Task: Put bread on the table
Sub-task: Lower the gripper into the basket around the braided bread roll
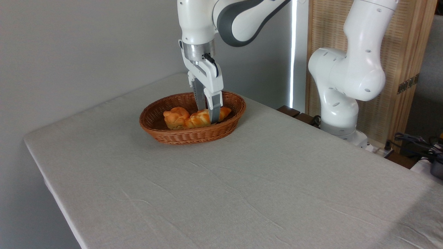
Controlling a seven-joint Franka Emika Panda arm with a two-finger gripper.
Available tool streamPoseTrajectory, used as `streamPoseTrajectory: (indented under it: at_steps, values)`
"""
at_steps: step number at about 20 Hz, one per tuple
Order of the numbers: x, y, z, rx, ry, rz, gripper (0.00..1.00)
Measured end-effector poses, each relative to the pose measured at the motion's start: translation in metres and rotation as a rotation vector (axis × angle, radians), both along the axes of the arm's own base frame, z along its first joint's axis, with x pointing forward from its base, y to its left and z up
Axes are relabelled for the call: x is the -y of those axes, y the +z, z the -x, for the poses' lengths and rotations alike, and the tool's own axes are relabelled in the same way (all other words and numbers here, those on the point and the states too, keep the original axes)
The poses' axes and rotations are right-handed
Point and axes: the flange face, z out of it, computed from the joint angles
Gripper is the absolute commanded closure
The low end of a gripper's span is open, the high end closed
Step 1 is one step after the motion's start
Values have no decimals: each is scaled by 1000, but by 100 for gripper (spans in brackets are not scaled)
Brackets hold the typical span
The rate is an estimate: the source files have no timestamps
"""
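nearest you is the bare front stretch of the table, its light cloth slightly wrinkled, with nothing on it from the near edge up to the wicker basket. that basket sits toward the table's far left corner, well back from the near edge and a little in from the far edge.

the bread is not out yet. you can see the long braided loaf lying inside the basket, running from about the middle toward its right end, with the small round bun just beside it on the left, touching or nearly so. the arm comes straight down from above and the gripper has its fingers reaching into the basket around the loaf's right half: one finger shows in front of the loaf and the other behind it. so it is straddling the bread, though you cannot tell from here how firm the contact is, or whether the jaws have closed on it at all.

so, by your count: the reach into the basket is done, and whether the grasp is made yet you cannot tell from here. the loaf does not look raised off the basket floor. what is left is closing the jaws on the loaf, if that is not done yet, then the lift clear of the rim, the carry over to open cloth, the set-down, and the release.
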Motion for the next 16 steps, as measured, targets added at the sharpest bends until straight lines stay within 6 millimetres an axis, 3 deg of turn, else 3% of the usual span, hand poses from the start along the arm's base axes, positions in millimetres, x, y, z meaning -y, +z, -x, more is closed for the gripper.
streamPoseTrajectory:
  at_steps: [4, 7, 9, 12, 14, 16]
  values:
    - [4, -12, 0, -3, 17, 34, 2]
    - [4, -13, 0, -6, 19, 35, 13]
    - [4, -14, 0, -7, 19, 35, 24]
    - [4, -16, 0, -12, 18, 33, 53]
    - [7, -19, 1, -19, 11, 31, 62]
    - [9, -21, 2, -22, 5, 31, 66]
